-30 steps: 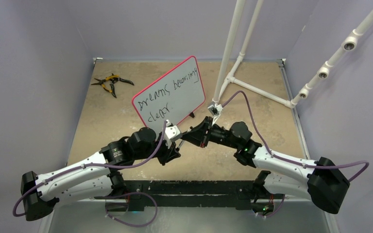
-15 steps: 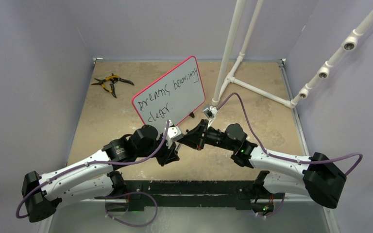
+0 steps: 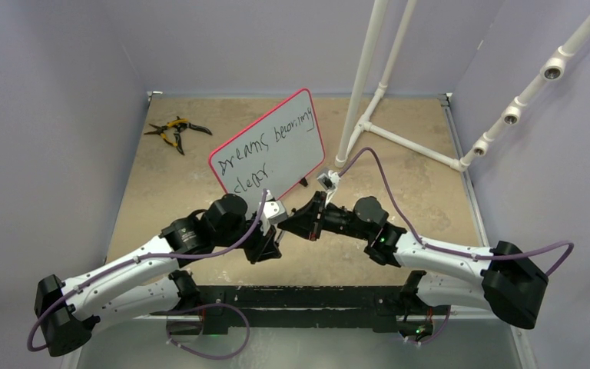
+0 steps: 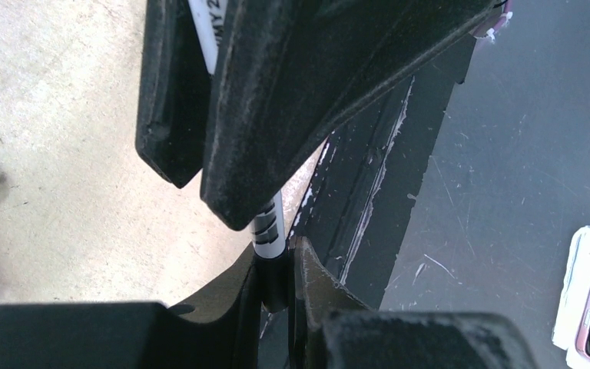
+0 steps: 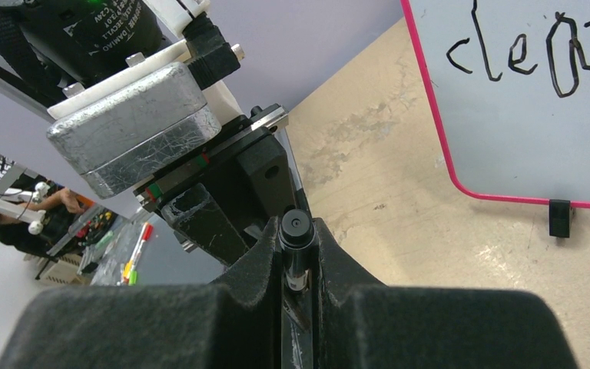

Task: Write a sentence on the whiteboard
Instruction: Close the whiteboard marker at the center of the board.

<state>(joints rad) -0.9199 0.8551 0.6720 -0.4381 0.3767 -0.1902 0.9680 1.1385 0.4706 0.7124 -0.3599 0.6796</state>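
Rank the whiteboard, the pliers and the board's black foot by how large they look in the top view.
Largest to smallest:
1. whiteboard
2. pliers
3. black foot
The differences are plain, so none is unsure.

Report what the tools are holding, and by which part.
One marker, held by both. The left tool pinches its black end, and the right tool grips the white barrel.

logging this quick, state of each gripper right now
left gripper: closed on the marker
right gripper: closed on the same marker
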